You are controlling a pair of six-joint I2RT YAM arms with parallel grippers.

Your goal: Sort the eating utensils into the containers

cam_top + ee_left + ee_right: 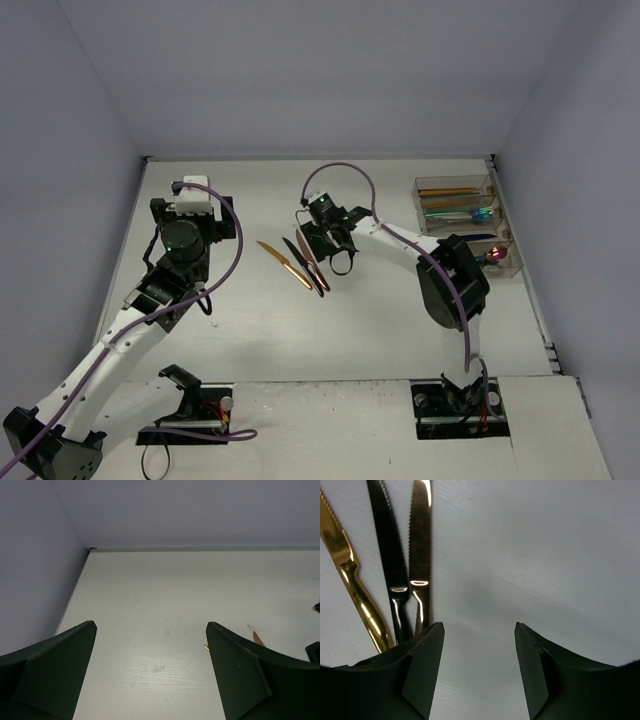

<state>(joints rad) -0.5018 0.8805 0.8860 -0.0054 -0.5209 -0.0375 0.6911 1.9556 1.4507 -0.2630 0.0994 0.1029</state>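
Observation:
Three knives lie side by side in the middle of the table: a gold one [282, 262], a black one [304, 265] and a copper one [313, 262]. In the right wrist view they are at the upper left: gold [350, 585], black [390, 555], copper [420, 540]. My right gripper [336, 252] [479, 630] is open and empty, low over the table just right of the knives, its left finger [422, 665] over their handles. The clear containers [432, 184] at the far right hold gold, teal and magenta utensils. My left gripper [190, 207] [150, 630] is open and empty at the left.
The table's far edge and left wall [40, 555] show in the left wrist view, with a gold knife tip [258, 638] beside the right finger. My right arm's elbow [455, 285] partly covers the nearest containers. A purple cable loops above each arm.

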